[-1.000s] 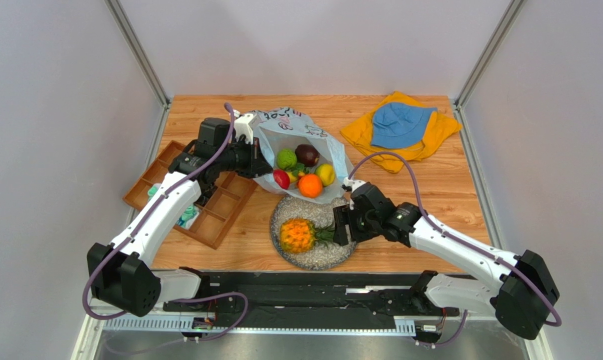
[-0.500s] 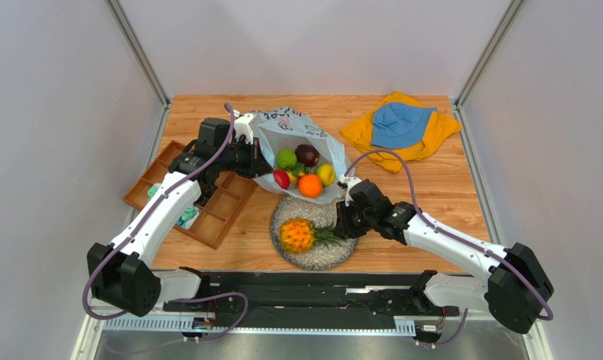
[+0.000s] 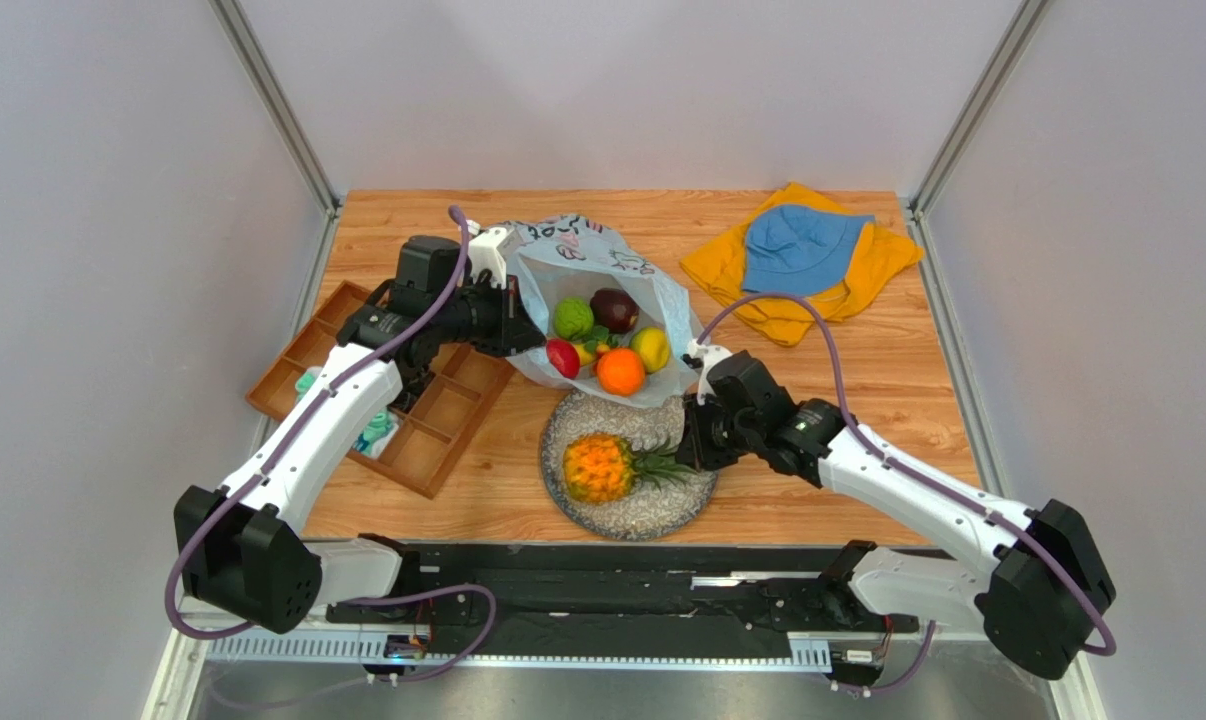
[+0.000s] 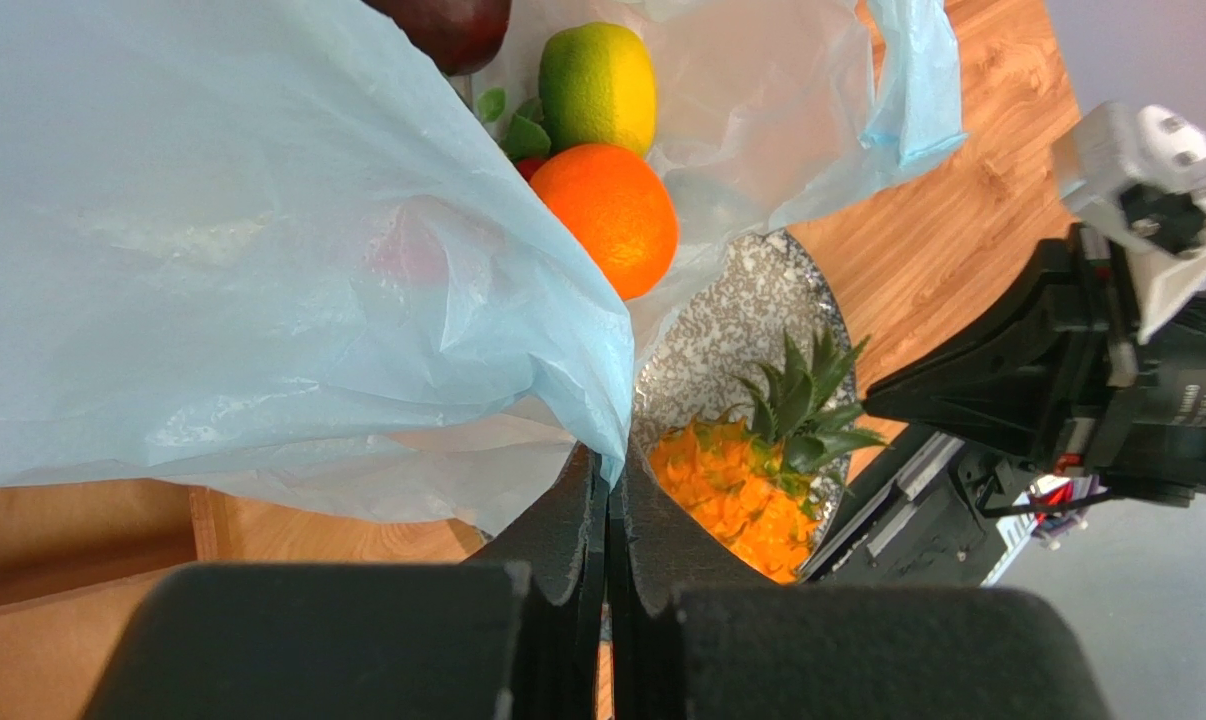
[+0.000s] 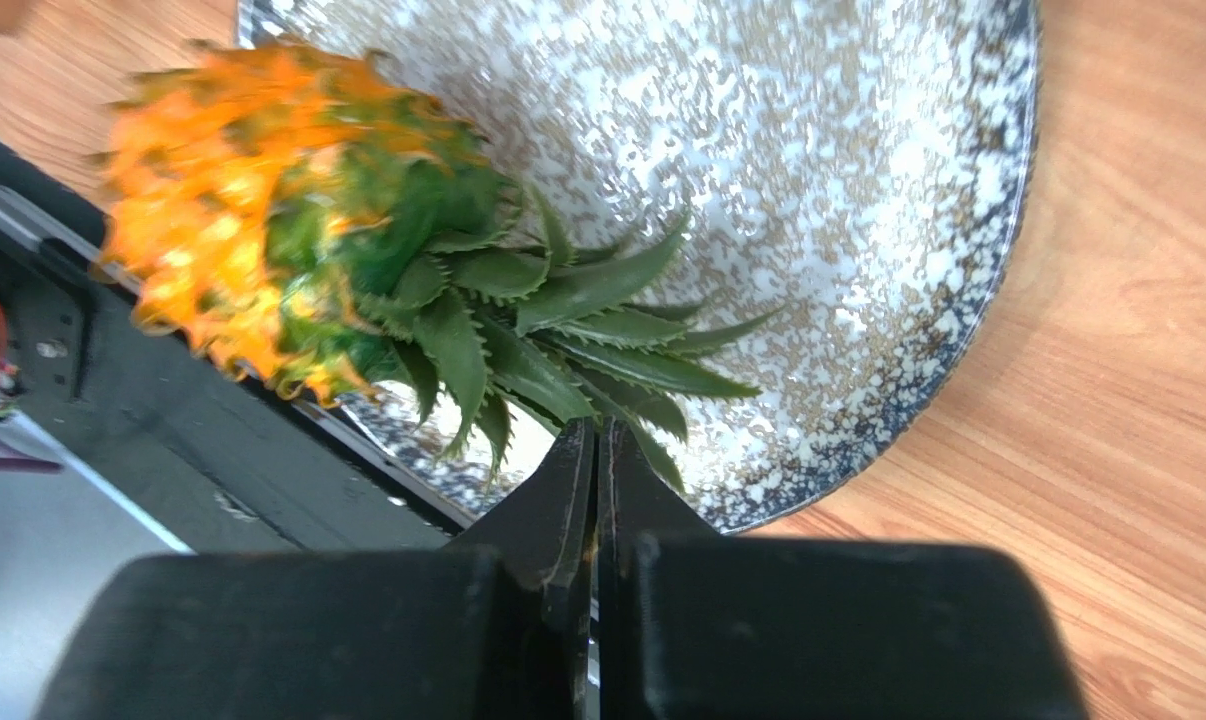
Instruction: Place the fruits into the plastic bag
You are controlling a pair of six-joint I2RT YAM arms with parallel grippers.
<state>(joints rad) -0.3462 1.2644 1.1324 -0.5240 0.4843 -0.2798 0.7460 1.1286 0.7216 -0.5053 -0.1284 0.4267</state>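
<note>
Your left pincer (image 4: 609, 483) is clamped shut on the rim of the plastic bag (image 4: 264, 270), which lies open at the middle of the counter (image 3: 895, 390), toward the far edge. Inside it you can see the orange (image 4: 606, 218), yellow-green fruit (image 4: 599, 86), green apple (image 3: 572, 318), dark maroon fruit (image 3: 614, 309) and red apple (image 3: 561, 357). The pineapple (image 5: 234, 240) lies on its side on the speckled plate (image 5: 805, 195) by the near edge. Your right pincer (image 5: 596, 450) is pressed narrow at the leaf tips, with leaves caught in it.
</note>
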